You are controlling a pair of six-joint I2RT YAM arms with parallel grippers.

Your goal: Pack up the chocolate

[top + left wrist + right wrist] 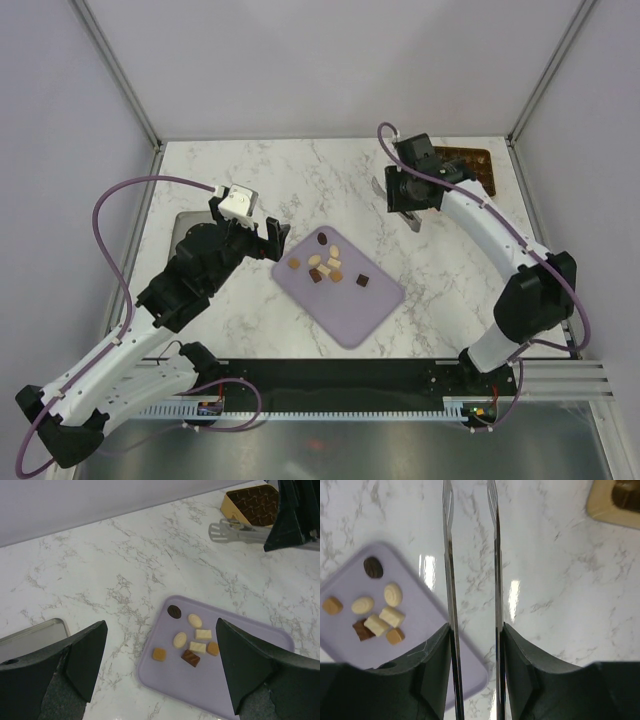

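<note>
The chocolate [325,262] sits clustered on the lilac mat [350,305] mid-counter, the left end effector [272,240] spread wide and empty at its 9 o'clock, the right end effector [405,200] at 1 o'clock clamping tongs [222,530], likely to ferry pieces into the gold tray [470,160].

Top cam overhead; wrist cams low, both see mat [350,300].

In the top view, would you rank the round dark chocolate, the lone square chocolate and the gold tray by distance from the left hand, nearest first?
1. round dark chocolate, mat's far corner, beside left hand.
2. lone square chocolate, mid-mat.
3. gold tray, far right corner.
</note>
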